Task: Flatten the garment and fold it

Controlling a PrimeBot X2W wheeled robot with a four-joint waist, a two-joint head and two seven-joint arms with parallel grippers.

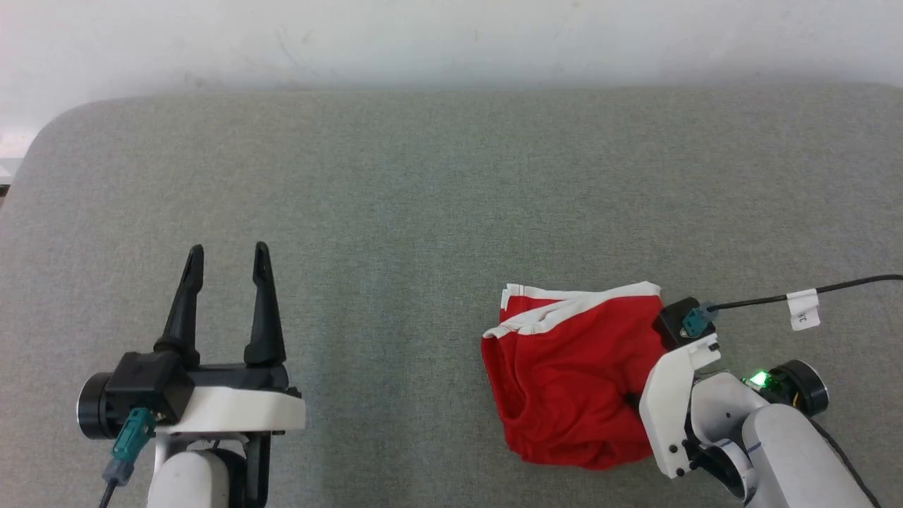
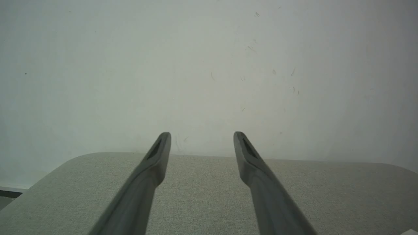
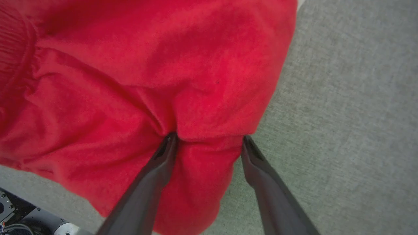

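Observation:
The garment (image 1: 571, 381) is a crumpled bright red piece with a white band (image 1: 564, 310) along its far edge, lying at the right front of the grey table (image 1: 423, 212). My right arm stands over its right edge, pointing down. In the right wrist view my right gripper (image 3: 209, 138) is open, both fingertips pressed into the red garment (image 3: 130, 81) with a ridge of fabric between them, right beside the cloth's edge. My left gripper (image 1: 228, 248) is open and empty over bare table at the front left, well clear of the garment, fingers (image 2: 156, 163) pointing toward the wall.
A black cable (image 1: 776, 302) with a white tag runs from my right wrist off to the right. A pale wall (image 1: 451, 42) rises behind the table's far edge. The table's far left corner (image 1: 49, 134) is rounded.

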